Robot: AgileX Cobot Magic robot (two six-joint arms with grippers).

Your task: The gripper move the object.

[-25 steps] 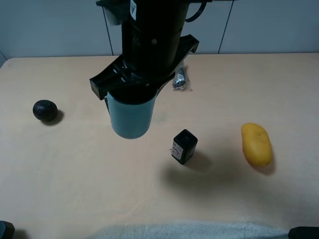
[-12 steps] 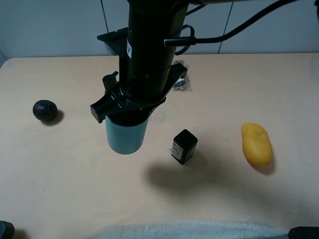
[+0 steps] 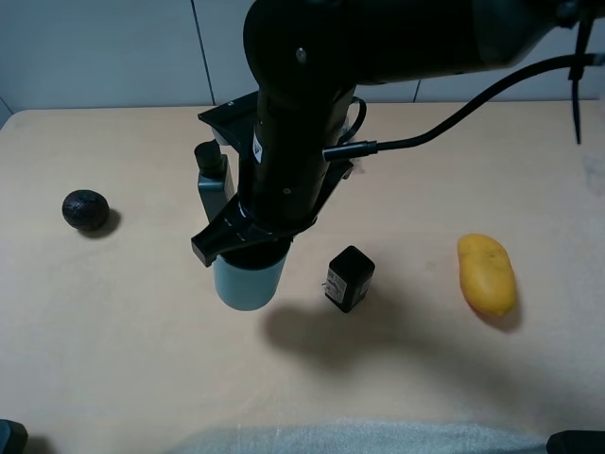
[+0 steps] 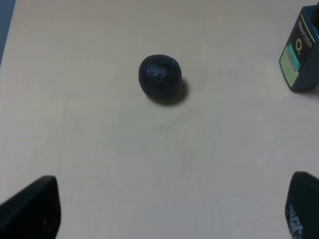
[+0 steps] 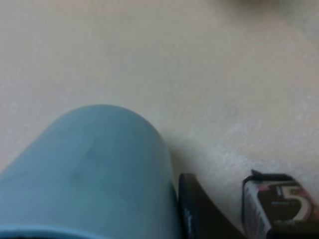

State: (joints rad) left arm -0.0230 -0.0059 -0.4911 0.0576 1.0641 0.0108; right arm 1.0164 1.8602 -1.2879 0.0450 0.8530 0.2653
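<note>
Dark ball (image 3: 85, 209), pump bottle (image 3: 213, 180), black box (image 3: 350, 278) and yellow mango (image 3: 487, 274) sit on a beige table (image 3: 142, 359).

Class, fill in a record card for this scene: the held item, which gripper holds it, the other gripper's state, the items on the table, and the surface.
Held item: light blue plain cylindrical cup
Holder: right gripper, a black claw shut on the cup
Other gripper: left gripper, open, holding nothing
On the table: dark green pump bottle; small black box; yellow oval fruit; dark round ball
Surface: beige table
</note>
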